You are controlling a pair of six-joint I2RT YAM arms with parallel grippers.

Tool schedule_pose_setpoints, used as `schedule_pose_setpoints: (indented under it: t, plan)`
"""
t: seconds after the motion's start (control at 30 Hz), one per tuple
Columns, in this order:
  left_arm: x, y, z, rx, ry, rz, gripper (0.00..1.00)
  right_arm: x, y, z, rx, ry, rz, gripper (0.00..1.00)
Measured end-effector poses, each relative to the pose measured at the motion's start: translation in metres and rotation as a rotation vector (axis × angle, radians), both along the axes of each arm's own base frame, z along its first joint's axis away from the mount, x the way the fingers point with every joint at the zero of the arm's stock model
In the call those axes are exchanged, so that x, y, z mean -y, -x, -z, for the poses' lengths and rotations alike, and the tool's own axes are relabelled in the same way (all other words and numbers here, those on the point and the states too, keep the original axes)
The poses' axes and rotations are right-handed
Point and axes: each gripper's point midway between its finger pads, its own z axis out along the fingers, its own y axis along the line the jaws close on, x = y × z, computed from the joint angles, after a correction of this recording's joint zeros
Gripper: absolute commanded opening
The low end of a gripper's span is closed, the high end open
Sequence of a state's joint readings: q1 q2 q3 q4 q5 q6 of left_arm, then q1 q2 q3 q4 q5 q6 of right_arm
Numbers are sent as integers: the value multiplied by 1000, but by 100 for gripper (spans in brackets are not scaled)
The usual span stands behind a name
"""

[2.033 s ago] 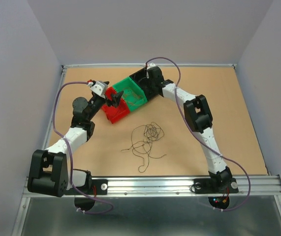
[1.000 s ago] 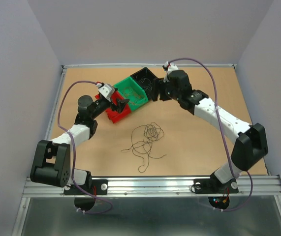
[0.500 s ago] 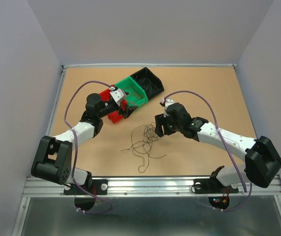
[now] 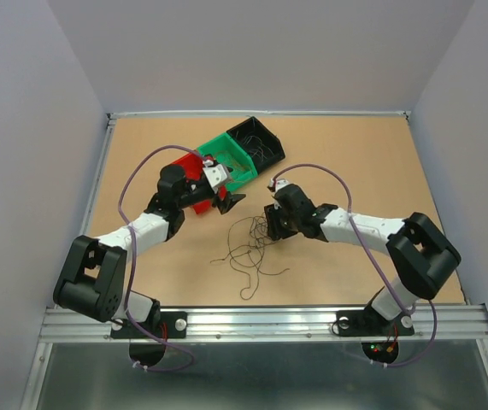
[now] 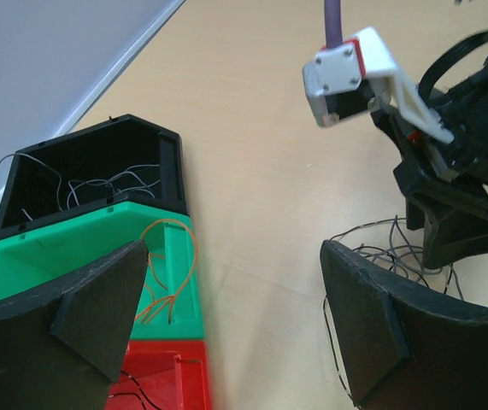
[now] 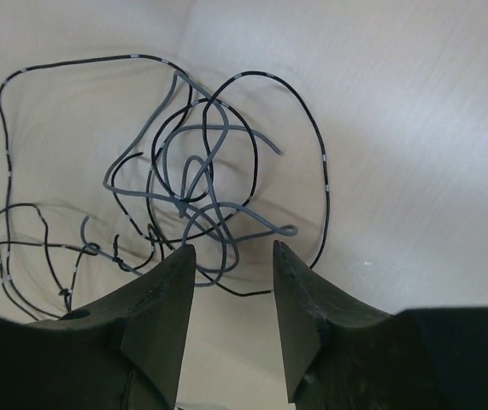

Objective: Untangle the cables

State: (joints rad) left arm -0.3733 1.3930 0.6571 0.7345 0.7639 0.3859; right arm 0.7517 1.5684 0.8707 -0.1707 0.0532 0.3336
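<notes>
Roughly in the middle of the table (image 4: 355, 162) lie the cables (image 4: 259, 232), a loose curly tangle of thin black and grey wires. Its long axis runs diagonally, from the dense knot on the far right down to the near left. One loose tail points to the near edge and another one points to the left. From the right wrist, small pale bands show on the black wires, too small to read.

The right arm (image 4: 372, 229) is folded at the right side, and its forearm reaches low over the table to the left. The right gripper (image 4: 273, 224) is at the far right end of the tangle. Its jaws are narrow but with a clear gap, and some lower loops of the knot reach into this gap, not pinched.

The left arm (image 4: 141, 229) stretches from its base toward the far right. The left gripper (image 5: 235, 325) hangs above the table with jaws wide apart and holds nothing, just beside the red bin (image 4: 191, 190). Behind that one stand the green bin (image 4: 235, 154) with an orange wire (image 5: 162, 286) inside and the black bin (image 4: 256, 137) with thin wires inside.
</notes>
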Motion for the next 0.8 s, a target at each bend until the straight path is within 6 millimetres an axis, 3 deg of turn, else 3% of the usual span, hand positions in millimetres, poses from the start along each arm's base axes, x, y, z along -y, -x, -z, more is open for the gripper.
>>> schedule_pose_setpoints:
  t: [0.1,0.2,0.27,0.4,0.5,0.57,0.67,0.8]
  plan:
    - [0,0,0,2,-1,-1,93,-4,0,15,-26,26,-9,38]
    - [-1,0,-2,5,-2,-4,94,-14,-3,23,-30,38,-24,12]
    - [-1,1,-4,11,-1,-5,94,-19,-6,23,-23,34,-33,1]
    - [-2,2,-9,23,3,-5,93,-19,-5,14,0,34,-35,1]
    - [-2,2,-11,27,4,-7,93,-7,-5,-27,103,-16,-11,1]
    - [-2,3,-12,32,4,-8,93,4,-3,-77,224,-97,18,0]
    - [0,5,-14,37,5,3,94,26,7,-168,468,-295,68,1]
    - [3,10,-12,36,-1,35,94,53,31,-235,675,-495,86,1]
